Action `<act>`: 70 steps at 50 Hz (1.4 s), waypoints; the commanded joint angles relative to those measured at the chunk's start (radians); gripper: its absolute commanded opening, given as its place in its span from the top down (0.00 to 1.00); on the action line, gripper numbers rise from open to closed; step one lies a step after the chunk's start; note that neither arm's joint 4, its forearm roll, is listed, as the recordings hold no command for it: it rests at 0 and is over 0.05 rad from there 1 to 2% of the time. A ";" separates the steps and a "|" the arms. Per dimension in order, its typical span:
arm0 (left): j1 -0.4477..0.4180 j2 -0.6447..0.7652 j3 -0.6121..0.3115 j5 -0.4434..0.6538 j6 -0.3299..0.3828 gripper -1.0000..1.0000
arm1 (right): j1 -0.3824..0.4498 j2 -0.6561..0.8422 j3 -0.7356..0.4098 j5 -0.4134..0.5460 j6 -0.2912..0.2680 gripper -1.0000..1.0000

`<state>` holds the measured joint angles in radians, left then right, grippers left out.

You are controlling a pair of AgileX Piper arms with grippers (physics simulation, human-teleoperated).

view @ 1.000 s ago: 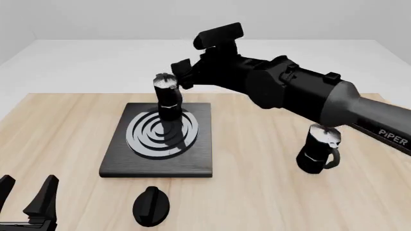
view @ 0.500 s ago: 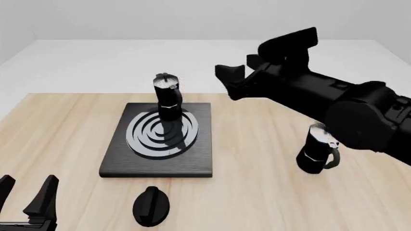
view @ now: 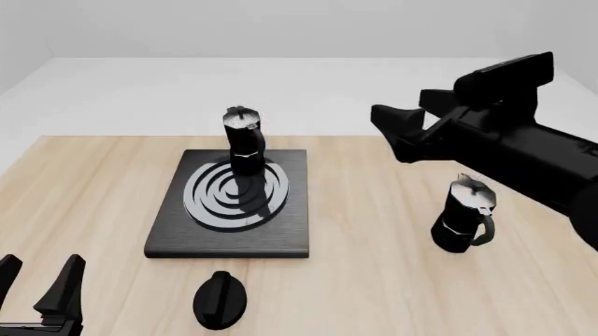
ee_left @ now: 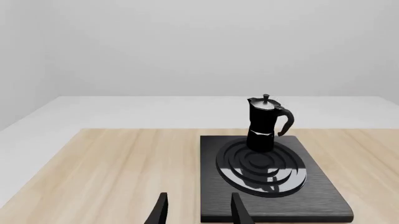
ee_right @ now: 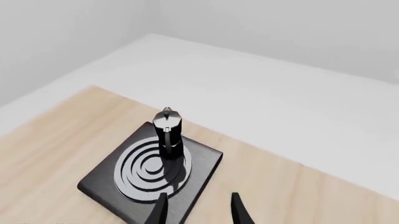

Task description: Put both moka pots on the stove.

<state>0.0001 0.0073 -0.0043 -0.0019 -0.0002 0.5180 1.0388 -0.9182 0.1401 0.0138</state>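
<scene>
Swinging away rightward since a second ago, the right claw (view: pixel 397 136) has left the first moka pot (view: pixel 243 142) standing upright on the far part of the stove (view: pixel 234 236), on the outer rings, and now hangs raised above the counter (view: pixel 374 280) between stove and second moka pot (view: pixel 463 216), its fingers apart and empty. That second pot stands upright on the bare wood, well right of the stove, handle toward the right. The left claw (view: pixel 38 290) sits unchanged at the near left corner, fingers spread, holding nothing. A black oval knob (view: pixel 220 299) lies just in front of the stove.
</scene>
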 commanded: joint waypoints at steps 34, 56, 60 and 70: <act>0.000 0.000 0.000 0.000 0.000 0.00 | -0.385 -0.292 0.161 0.325 -0.076 0.00; 0.000 0.000 0.000 0.000 0.000 0.00 | -0.484 -0.309 0.190 0.385 -0.116 0.00; 0.000 0.000 0.000 0.000 0.000 0.00 | -0.503 -0.296 0.198 0.375 -0.112 0.00; -0.001 -0.001 0.000 0.000 0.000 0.00 | -0.544 -0.208 0.236 0.305 -0.098 0.00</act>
<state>-0.0001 0.0071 -0.0043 -0.0020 -0.0003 0.0186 0.7741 -0.7094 0.4855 -0.0907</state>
